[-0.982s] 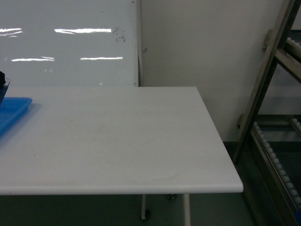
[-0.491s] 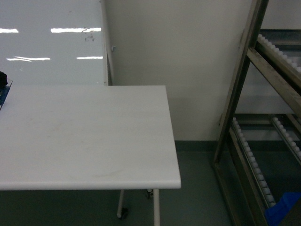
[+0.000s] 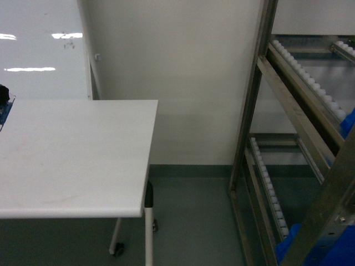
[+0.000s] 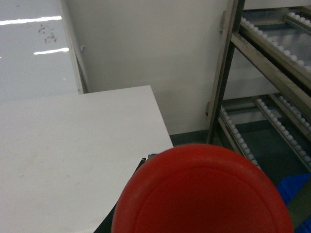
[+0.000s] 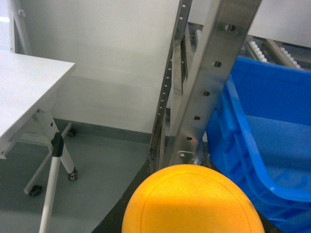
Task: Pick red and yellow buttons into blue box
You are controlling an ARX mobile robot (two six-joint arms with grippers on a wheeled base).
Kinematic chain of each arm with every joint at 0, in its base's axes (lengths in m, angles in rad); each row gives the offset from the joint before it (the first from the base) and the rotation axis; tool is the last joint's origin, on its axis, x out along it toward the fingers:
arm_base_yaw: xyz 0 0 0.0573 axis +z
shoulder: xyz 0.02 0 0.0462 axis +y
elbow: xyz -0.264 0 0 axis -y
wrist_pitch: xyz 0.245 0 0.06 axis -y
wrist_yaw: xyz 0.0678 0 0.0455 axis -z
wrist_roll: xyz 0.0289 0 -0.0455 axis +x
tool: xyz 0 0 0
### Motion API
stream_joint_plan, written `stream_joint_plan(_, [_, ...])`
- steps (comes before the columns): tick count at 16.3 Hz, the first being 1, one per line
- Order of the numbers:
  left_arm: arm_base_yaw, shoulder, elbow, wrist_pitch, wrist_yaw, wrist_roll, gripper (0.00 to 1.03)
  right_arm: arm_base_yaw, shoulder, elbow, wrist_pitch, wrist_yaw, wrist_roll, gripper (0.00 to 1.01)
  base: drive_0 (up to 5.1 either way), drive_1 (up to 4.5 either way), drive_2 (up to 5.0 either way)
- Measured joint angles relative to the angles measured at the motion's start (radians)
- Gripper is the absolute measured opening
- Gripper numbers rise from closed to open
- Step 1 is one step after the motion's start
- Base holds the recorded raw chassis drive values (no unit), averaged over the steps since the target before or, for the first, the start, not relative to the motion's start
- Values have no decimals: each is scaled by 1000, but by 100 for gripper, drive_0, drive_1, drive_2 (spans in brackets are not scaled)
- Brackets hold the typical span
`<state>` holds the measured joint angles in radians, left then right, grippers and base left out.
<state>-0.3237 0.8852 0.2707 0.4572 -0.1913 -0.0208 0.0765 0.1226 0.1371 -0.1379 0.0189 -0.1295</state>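
A red button (image 4: 201, 191) fills the left wrist view, right at the left pincer, whose jaws are hidden. A yellow button (image 5: 192, 201) likewise fills the right wrist view; that pincer's grip cannot be told either. The blue box (image 5: 265, 131) sits just beyond on a metal rack (image 5: 204, 82).

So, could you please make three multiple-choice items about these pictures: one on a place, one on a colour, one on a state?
1. Where does the blue box stand in the right wrist view?
A. on the white table
B. behind the metal rack post
C. on the whiteboard

2. What colour is the cap that fills the bottom of the left wrist view?
A. red
B. green
C. white

3. In what state is the inside of the blue box, as far as it shows?
A. full of buttons
B. covered by a lid
C. bare blue walls and floor

Answers: 1 B, the metal rack post stands in front of its rim. 2 A, the red cap. 3 C, nothing lies in the part visible.
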Motion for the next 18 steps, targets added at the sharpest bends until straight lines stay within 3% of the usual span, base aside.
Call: stream_joint_plan(18, [0,0,0,0,0,0,25,0,0,0,-3,0,0,24,499,-242,-242])
